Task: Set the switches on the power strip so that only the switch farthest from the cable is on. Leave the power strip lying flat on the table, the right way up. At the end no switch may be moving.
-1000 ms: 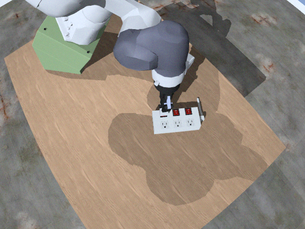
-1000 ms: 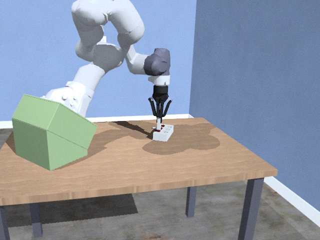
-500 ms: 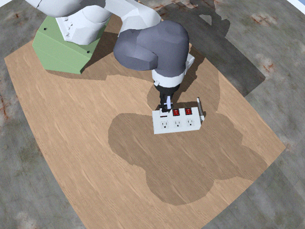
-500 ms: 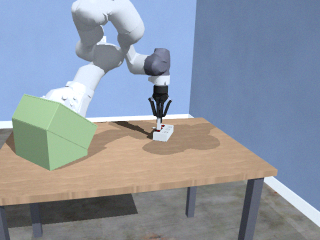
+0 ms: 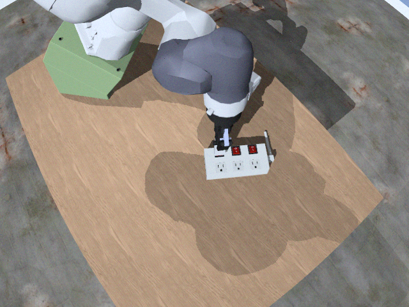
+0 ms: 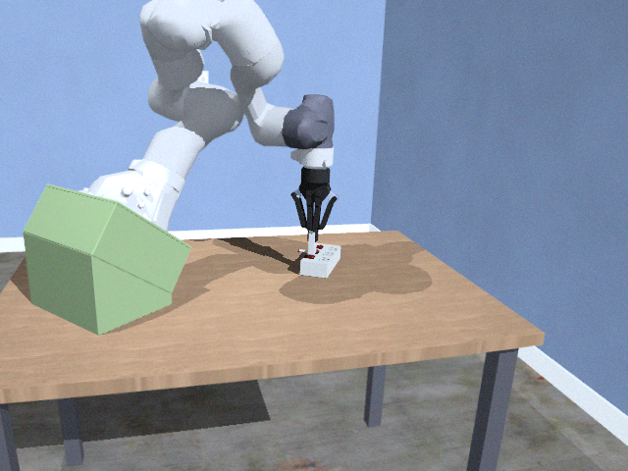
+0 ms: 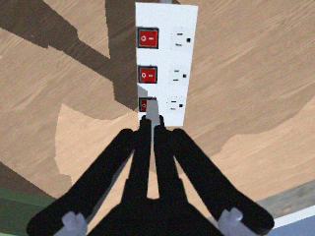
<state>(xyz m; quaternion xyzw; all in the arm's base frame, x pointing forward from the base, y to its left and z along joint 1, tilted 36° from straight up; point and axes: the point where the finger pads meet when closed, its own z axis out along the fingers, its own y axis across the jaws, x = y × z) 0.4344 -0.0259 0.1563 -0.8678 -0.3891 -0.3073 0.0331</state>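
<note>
A white power strip (image 5: 236,160) lies flat on the wooden table, right way up, with three red switches and three sockets. Its short grey cable stub (image 5: 268,146) is at its right end in the top view. My gripper (image 5: 223,142) is shut and empty. Its fingertips press down on the switch farthest from the cable (image 7: 146,104), which they partly hide. The middle switch (image 5: 236,150) and the switch nearest the cable (image 5: 252,149) are in plain view. In the wrist view the strip (image 7: 164,61) runs away from my fingertips (image 7: 152,120). In the exterior view the gripper (image 6: 311,236) stands upright over the strip (image 6: 320,260).
A large green block (image 5: 86,62) stands at the table's far left by the arm's base; it also shows in the exterior view (image 6: 98,256). The table's right edge lies a little beyond the strip.
</note>
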